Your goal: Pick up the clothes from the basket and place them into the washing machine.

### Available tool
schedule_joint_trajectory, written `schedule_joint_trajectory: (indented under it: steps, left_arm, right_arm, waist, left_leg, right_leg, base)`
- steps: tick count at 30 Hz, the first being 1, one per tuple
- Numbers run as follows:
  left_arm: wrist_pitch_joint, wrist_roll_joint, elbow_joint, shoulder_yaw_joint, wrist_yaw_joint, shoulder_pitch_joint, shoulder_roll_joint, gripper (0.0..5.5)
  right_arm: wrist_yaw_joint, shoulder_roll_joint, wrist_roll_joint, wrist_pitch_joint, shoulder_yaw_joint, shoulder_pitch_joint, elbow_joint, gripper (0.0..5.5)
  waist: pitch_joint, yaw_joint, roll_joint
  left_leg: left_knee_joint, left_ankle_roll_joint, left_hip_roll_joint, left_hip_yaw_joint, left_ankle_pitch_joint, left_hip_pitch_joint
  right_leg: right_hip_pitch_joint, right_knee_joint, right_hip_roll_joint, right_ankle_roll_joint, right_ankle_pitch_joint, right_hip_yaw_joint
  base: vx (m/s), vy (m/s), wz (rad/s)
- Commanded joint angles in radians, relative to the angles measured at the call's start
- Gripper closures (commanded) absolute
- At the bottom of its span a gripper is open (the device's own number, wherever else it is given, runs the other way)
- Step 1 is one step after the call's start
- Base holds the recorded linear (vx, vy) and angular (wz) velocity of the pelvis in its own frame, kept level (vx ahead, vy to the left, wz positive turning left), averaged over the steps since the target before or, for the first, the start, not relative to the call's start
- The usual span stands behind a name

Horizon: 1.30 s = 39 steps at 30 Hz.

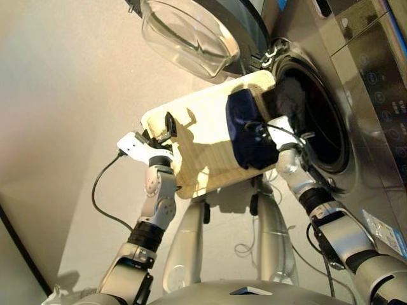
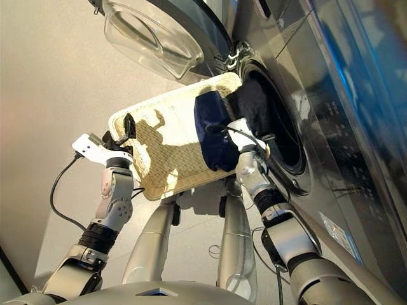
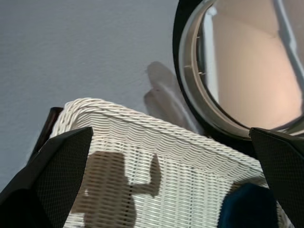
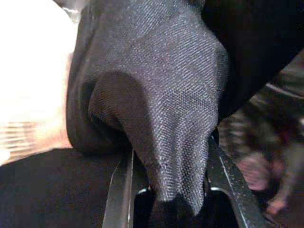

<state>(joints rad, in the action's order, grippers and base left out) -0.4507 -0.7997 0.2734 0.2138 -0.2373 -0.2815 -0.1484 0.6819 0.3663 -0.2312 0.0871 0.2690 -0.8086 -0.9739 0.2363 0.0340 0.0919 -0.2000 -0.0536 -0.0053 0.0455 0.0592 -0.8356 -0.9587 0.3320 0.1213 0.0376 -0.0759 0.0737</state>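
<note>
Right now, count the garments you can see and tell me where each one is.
2. The navy blue garment lies in the wicker basket at its end nearest the washing machine. The black garment is pinched in the right claw at the porthole. Others may be hidden.

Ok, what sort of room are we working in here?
Likely a laundry area. A dark grey front-loading washing machine stands open, its round glass door swung out, and a wicker basket with a navy garment sits at the porthole. The right gripper pinches black cloth.
</note>
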Motion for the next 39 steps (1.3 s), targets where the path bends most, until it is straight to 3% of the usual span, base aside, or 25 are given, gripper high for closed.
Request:
schedule_joint_trajectory:
  steps: [1, 2, 10, 14, 19, 20, 21, 22, 28, 39]
  left_arm:
    - [-0.061, 0.048, -0.087, -0.041, 0.004, 0.001, -0.067, 0.0]
    - [-0.061, 0.049, -0.089, -0.034, 0.005, 0.005, -0.074, 0.0]
    - [-0.041, 0.039, -0.117, -0.003, 0.017, 0.008, -0.125, 0.0]
    - [-0.031, 0.04, -0.116, 0.002, 0.009, -0.003, -0.127, 0.0]
    - [-0.019, 0.032, -0.088, 0.008, 0.009, 0.006, -0.125, 0.0]
    - [-0.019, 0.032, -0.088, 0.008, 0.009, 0.006, -0.125, 0.0]
    - [-0.02, 0.033, -0.083, 0.002, 0.006, 0.007, -0.125, 0.0]
    - [-0.023, 0.037, -0.061, -0.005, 0.003, 0.009, -0.121, 0.0]
    - [-0.026, 0.031, -0.017, -0.033, 0.014, 0.032, -0.121, 0.0]
    - [0.014, 0.041, 0.051, -0.028, 0.091, 0.068, -0.111, 0.0]
  right_arm:
    - [0.104, 0.099, -0.059, -0.019, -0.004, -0.175, -0.009, 5.5]
    - [0.121, 0.121, -0.064, -0.034, 0.004, -0.217, -0.039, 5.5]
    - [0.095, 0.268, -0.006, -0.104, 0.16, -0.546, -0.362, 5.5]
    - [0.126, 0.339, 0.039, -0.135, 0.157, -0.596, -0.424, 5.5]
    - [0.118, 0.322, 0.064, -0.131, 0.162, -0.593, -0.419, 5.5]
    - [0.118, 0.322, 0.064, -0.131, 0.162, -0.593, -0.419, 5.33]
    - [0.115, 0.308, 0.072, -0.12, 0.152, -0.582, -0.4, 2.98]
    - [0.083, 0.281, 0.093, -0.084, 0.146, -0.556, -0.374, 0.0]
    - [-0.071, 0.186, 0.246, 0.034, 0.114, -0.456, -0.286, 0.0]
    - [-0.288, 0.066, 0.373, 0.129, 0.109, -0.244, -0.172, 0.0]
  waist:
    - [0.015, 0.012, 0.029]
    - [0.013, 0.021, 0.033]
    - [0.038, 0.043, 0.048]
    - [0.044, 0.043, 0.052]
    - [0.037, 0.037, 0.046]
    - [0.037, 0.037, 0.046]
    - [0.034, 0.036, 0.043]
    - [0.026, 0.031, 0.037]
    - [0.015, 0.015, 0.017]
    - [0.016, 0.025, 0.024]
  left_leg:
    - [-0.049, 0.077, -0.078, -0.011, -0.014, -0.1]
    - [-0.059, 0.074, -0.076, 0.0, -0.046, -0.101]
    - [-0.153, 0.077, -0.086, -0.001, -0.06, -0.233]
    - [-0.18, 0.076, -0.094, -0.001, -0.065, -0.269]
    - [-0.187, 0.076, -0.095, -0.003, -0.069, -0.27]
    - [-0.187, 0.076, -0.095, -0.003, -0.069, -0.27]
    - [-0.182, 0.076, -0.094, -0.003, -0.07, -0.264]
    - [-0.176, 0.075, -0.093, -0.005, -0.072, -0.25]
    - [-0.13, 0.067, -0.081, -0.01, -0.065, -0.177]
    - [-0.004, 0.055, -0.087, -0.012, -0.011, -0.026]
  right_leg:
    - [-0.017, -0.066, -0.047, 0.012, -0.044, 0.028]
    - [-0.023, -0.046, -0.051, 0.021, -0.014, 0.022]
    - [-0.166, 0.096, -0.034, 0.017, 0.015, 0.021]
    - [-0.202, 0.144, -0.027, 0.015, 0.03, 0.022]
    - [-0.193, 0.141, -0.027, 0.011, 0.031, 0.026]
    - [-0.193, 0.141, -0.027, 0.011, 0.031, 0.026]
    - [-0.187, 0.136, -0.029, 0.01, 0.031, 0.025]
    - [-0.174, 0.126, -0.031, 0.009, 0.028, 0.024]
    - [-0.097, 0.056, -0.035, 0.009, 0.014, 0.024]
    - [0.043, -0.044, -0.038, 0.016, -0.004, 0.034]
  base:
    - [0.078, 0.011, 0.178]
    - [0.081, 0.017, 0.121]
    - [0.01, 0.002, 0.012]
    - [0.004, -0.001, 0.045]
    - [0.004, -0.001, 0.036]
    - [0.0, 0.0, 0.0]
    - [0.0, 0.0, 0.0]
    - [0.0, 0.0, 0.0]
    - [0.0, 0.0, 0.0]
    - [0.0, 0.0, 0.0]
